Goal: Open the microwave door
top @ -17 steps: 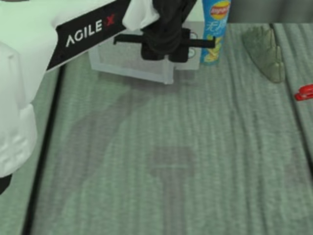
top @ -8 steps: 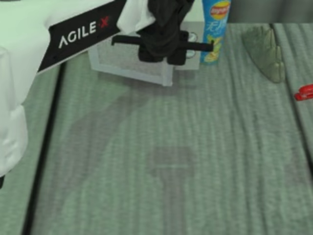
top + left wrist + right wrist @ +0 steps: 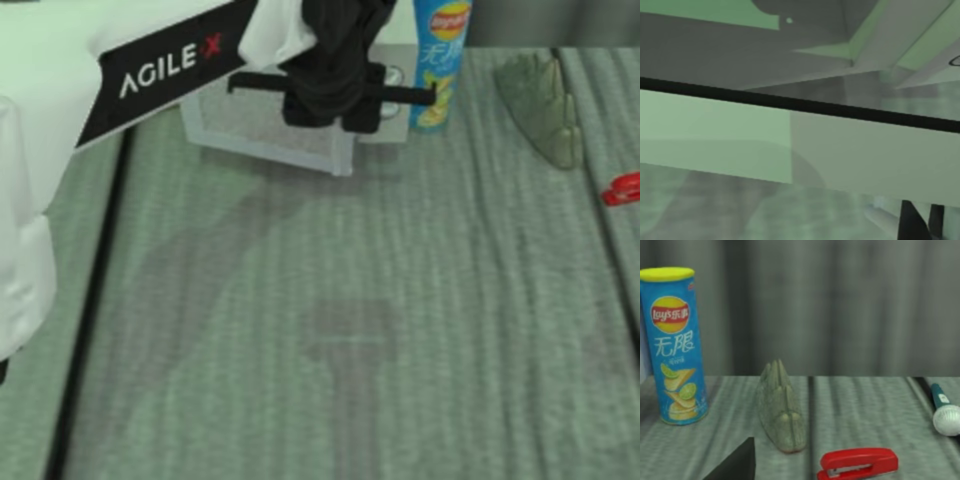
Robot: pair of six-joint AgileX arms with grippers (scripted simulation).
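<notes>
The white microwave [image 3: 381,140] stands at the table's back edge. Its door [image 3: 250,125], with the grey mesh window, is swung a little way out from the front. My left gripper [image 3: 335,108] reaches in from the left and sits over the door's free edge. In the left wrist view the door panel [image 3: 875,155] fills the middle, and a pale bar handle [image 3: 885,216] runs in between the two black fingers [image 3: 912,225], which are shut on it. My right gripper [image 3: 737,465] is parked off the top view, with only a dark tip showing in its own wrist view.
A blue chips can [image 3: 440,60] stands just right of the microwave. Farther right lie a grey-green ridged object [image 3: 542,105] and a red stapler [image 3: 622,188]. A white-headed tool with a blue handle [image 3: 945,415] lies at the far right. The grey table [image 3: 350,330] spreads in front.
The left arm shifted slightly left and toward the front a second ago, and the door's free edge came out slightly. Nothing has moved in the last half second.
</notes>
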